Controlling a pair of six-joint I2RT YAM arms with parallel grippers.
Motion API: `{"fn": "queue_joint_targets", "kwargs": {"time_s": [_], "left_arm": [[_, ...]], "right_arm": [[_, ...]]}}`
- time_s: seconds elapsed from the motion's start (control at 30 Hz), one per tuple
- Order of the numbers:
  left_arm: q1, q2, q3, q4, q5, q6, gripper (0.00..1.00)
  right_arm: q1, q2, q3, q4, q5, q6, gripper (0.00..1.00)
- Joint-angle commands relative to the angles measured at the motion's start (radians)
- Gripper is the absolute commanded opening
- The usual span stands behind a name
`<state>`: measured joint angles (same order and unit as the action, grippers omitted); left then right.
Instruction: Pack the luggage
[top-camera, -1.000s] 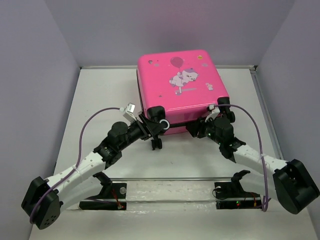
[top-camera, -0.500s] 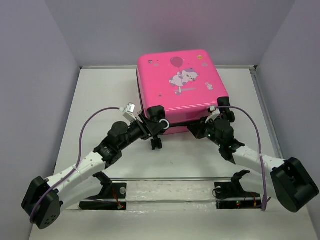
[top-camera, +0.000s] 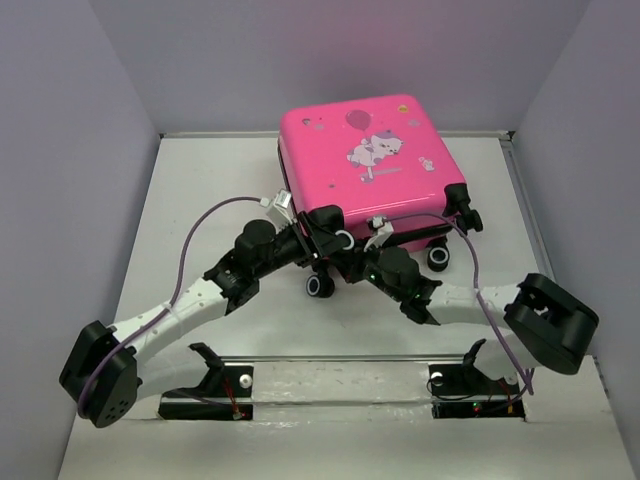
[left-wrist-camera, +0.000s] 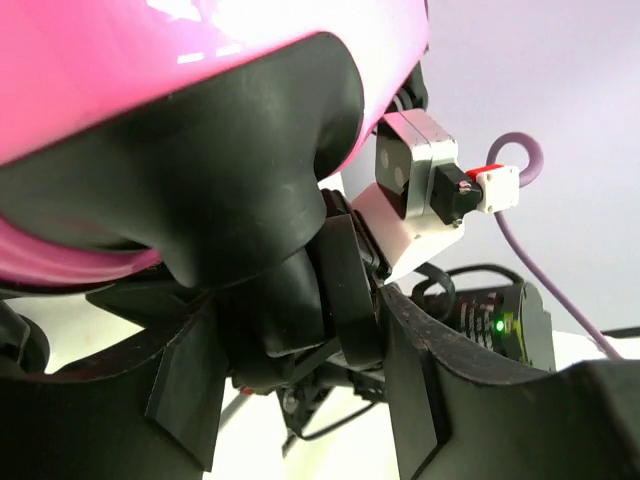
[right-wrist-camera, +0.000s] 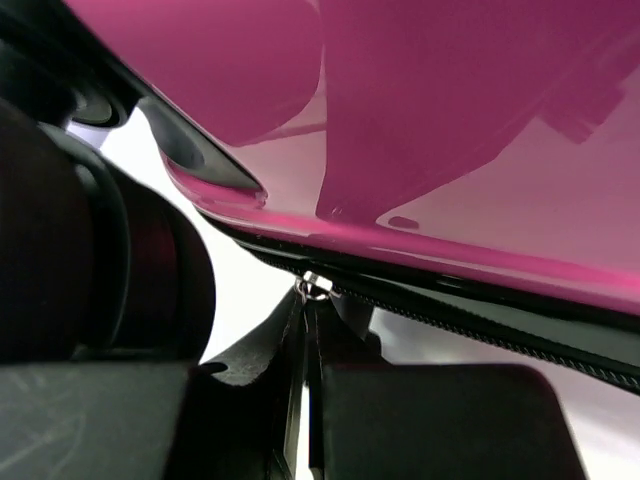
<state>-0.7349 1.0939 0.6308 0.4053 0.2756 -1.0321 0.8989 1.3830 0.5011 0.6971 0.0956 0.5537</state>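
The hot-pink luggage (top-camera: 370, 165) lies flat at the back middle of the table, cartoon print up, its wheeled edge toward the arms. My left gripper (top-camera: 320, 238) is at its near left corner. In the left wrist view the fingers (left-wrist-camera: 415, 400) sit on either side of a black wheel (left-wrist-camera: 290, 300) under the pink shell (left-wrist-camera: 150, 60), shut on it. My right gripper (top-camera: 373, 262) is at the front edge, just right of the left one. Its jaws (right-wrist-camera: 312, 330) are shut on the zipper pull (right-wrist-camera: 316, 288), which hangs from the black zipper under the shell (right-wrist-camera: 450, 120).
Other wheels stick out at the front (top-camera: 320, 285) and at the right corner (top-camera: 437, 257). Grey walls close in the white table (top-camera: 200, 200) on three sides. The arm mounts (top-camera: 220, 385) stand at the near edge. Purple cables loop over both arms.
The right gripper has shut on the zipper pull and moved left along the front edge. The luggage has turned and slid a little right. The left gripper went along with the wheel.
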Motion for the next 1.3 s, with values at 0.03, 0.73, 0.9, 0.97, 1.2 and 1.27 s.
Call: {"fn": "queue_joint_targets", "kwargs": {"time_s": [0.03, 0.73, 0.9, 0.97, 1.2, 1.27], "left_arm": [[-0.046, -0.052, 0.156, 0.369, 0.126, -0.014, 0.06], [-0.069, -0.221, -0.054, 0.583, -0.035, -0.134, 0.06], [-0.067, -0.261, -0.025, 0.425, -0.059, -0.057, 0.06], [-0.067, -0.282, -0.022, 0.365, -0.078, -0.031, 0.07], [-0.031, -0.321, -0.134, 0.32, -0.079, -0.092, 0.65], [-0.008, -0.319, -0.146, 0.319, -0.05, -0.101, 0.76]], "right_arm": [[0.153, 0.192, 0.235, 0.274, -0.117, 0.005, 0.07], [0.212, 0.719, 0.579, 1.019, 0.044, 0.536, 0.16], [0.212, 0.579, 0.329, 0.931, 0.084, 0.448, 0.72], [0.212, 0.516, 0.175, 0.891, 0.095, 0.424, 0.8], [0.212, 0.142, 0.085, 0.15, 0.047, 0.276, 0.93], [0.212, 0.064, 0.093, 0.018, 0.058, 0.244, 0.95]]}}
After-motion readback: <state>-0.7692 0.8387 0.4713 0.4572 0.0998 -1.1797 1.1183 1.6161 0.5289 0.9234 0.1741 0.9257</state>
